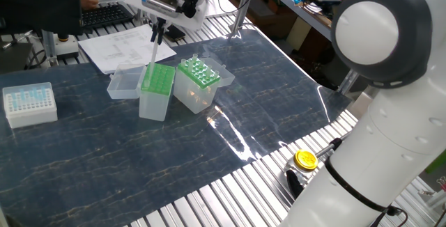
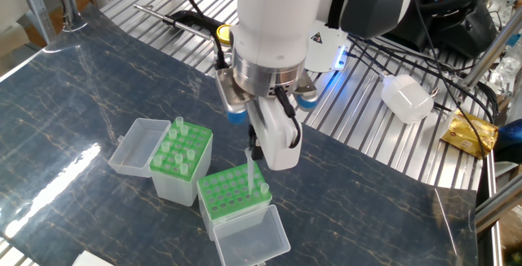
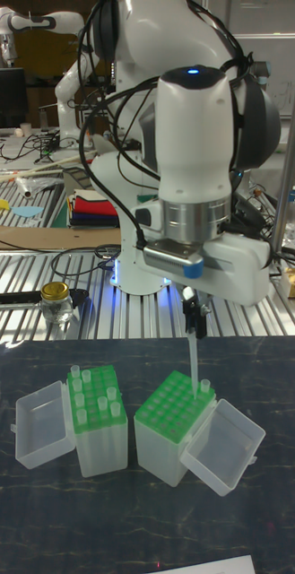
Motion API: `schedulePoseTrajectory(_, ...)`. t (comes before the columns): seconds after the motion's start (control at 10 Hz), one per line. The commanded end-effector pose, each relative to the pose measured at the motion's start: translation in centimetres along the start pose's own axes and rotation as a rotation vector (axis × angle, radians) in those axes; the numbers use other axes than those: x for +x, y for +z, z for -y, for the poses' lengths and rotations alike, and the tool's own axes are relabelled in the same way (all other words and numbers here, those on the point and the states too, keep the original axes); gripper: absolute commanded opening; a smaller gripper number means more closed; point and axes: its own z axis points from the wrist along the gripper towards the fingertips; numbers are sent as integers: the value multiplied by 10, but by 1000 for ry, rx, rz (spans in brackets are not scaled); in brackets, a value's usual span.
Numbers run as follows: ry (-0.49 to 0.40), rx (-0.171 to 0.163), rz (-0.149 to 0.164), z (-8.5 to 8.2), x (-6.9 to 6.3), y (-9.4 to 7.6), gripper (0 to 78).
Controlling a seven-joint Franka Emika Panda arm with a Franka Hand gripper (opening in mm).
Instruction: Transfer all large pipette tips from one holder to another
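Dark marbled tabletop (image 1: 104, 157) on slatted metal bench (image 2: 391, 148).

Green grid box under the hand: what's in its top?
One standing tip occupies a corner hole of the green grid box; other holes look empty. The hand holds a second tip over the grid; whether its end has entered is hidden.
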Motion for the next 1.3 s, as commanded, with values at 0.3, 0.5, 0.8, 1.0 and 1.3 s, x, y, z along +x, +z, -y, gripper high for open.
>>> schedulePoseTrajectory(0.3,-2,-2,0,-1,-2,-2,13)
schedulePoseTrajectory(0.5,-5,-2,1,-2,-3,-2,13)
schedulePoseTrajectory(0.8,-5,-4,1,-2,-3,-2,13)
schedulePoseTrajectory(1.0,-1,-11,-3,-3,-4,0,13)
schedulePoseTrajectory(1.3,-8,-11,-4,-3,-5,2,13)
